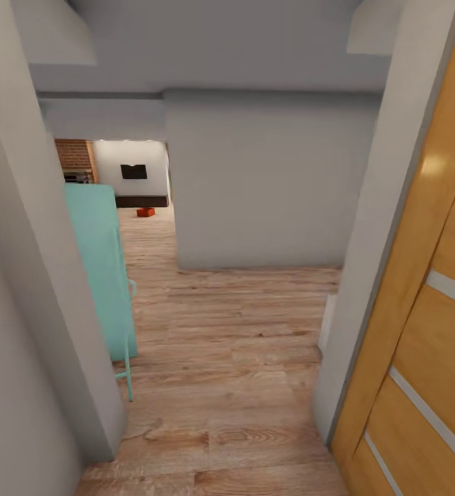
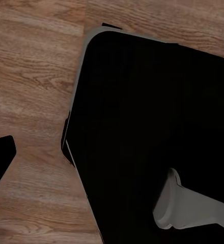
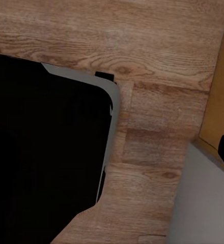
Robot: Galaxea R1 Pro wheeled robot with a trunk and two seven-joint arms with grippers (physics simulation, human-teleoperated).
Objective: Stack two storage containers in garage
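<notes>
One storage container (image 1: 145, 212) lies far off, long axis crosswise.

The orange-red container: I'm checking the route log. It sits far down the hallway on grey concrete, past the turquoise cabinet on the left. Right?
Not quite: the orange-red container sits on light wood plank floor, not grey concrete. The head view shows the planks running all the way to it. The rest holds: it is far down the hallway, past the turquoise cabinet on the left.

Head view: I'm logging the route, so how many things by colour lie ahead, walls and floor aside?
Orange-red container: 1
Turquoise cabinet: 1
Orange wooden door: 1
Red brick wall section: 1
Total: 4
</notes>
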